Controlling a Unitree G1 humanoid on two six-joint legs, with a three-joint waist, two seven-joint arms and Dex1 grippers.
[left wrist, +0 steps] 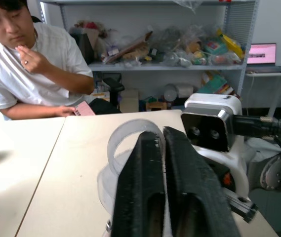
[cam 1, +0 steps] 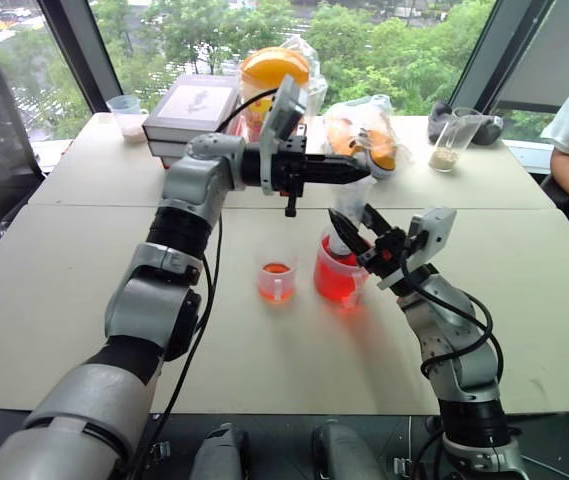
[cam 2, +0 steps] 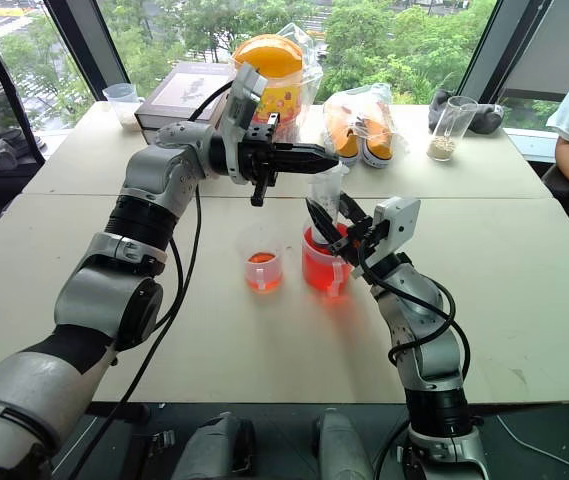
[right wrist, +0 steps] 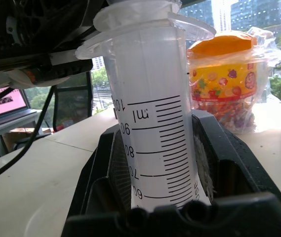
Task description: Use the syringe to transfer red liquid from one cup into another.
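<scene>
right pincer (cam 2: 332, 226) clamps the barrel of the large clear plastic syringe with printed scale (right wrist: 152, 128), standing it tip-down in the red-tinted clear handled measuring cup (cam 2: 323, 270) mid-bench to draw | left pincer (cam 2: 326, 158) pressed together at the syringe's top, seemingly for the plunger | small narrow clear cup (cam 2: 263, 270) waits just beside, some red liquid (cam 2: 262, 259) in it

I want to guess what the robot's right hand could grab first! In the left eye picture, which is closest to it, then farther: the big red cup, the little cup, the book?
1. The big red cup: right beside the right gripper, under the syringe it holds.
2. The little cup: next along, on the left-arm side.
3. The book: far back by the window.
</scene>
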